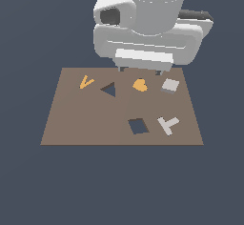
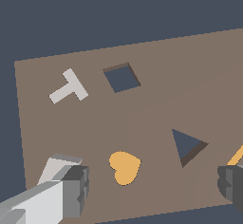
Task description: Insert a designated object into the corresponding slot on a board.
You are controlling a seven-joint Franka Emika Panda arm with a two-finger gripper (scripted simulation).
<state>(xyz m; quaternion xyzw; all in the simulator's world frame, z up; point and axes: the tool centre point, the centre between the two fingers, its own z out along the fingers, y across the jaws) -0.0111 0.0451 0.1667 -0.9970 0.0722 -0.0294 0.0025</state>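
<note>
Block [image 2: 59, 167] beside tool [image 2: 154, 187] finger (uncaught)

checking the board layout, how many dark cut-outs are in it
2. The triangular cut-out lies between the orange V piece and the orange heart. The square cut-out sits nearer the board's front edge, beside the grey T-shaped piece. None appear hidden.

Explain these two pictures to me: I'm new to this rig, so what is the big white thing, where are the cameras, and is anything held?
The white bulk is a simulated robot arm seen from outside, above a brown board. The other picture comes from a camera on its wrist, looking down past its two dark fingers. The gripper is open and holds nothing. On the board lie a grey square block, an orange heart, a grey T and an orange V. Two dark holes are cut in it: a square slot and a triangle.
</note>
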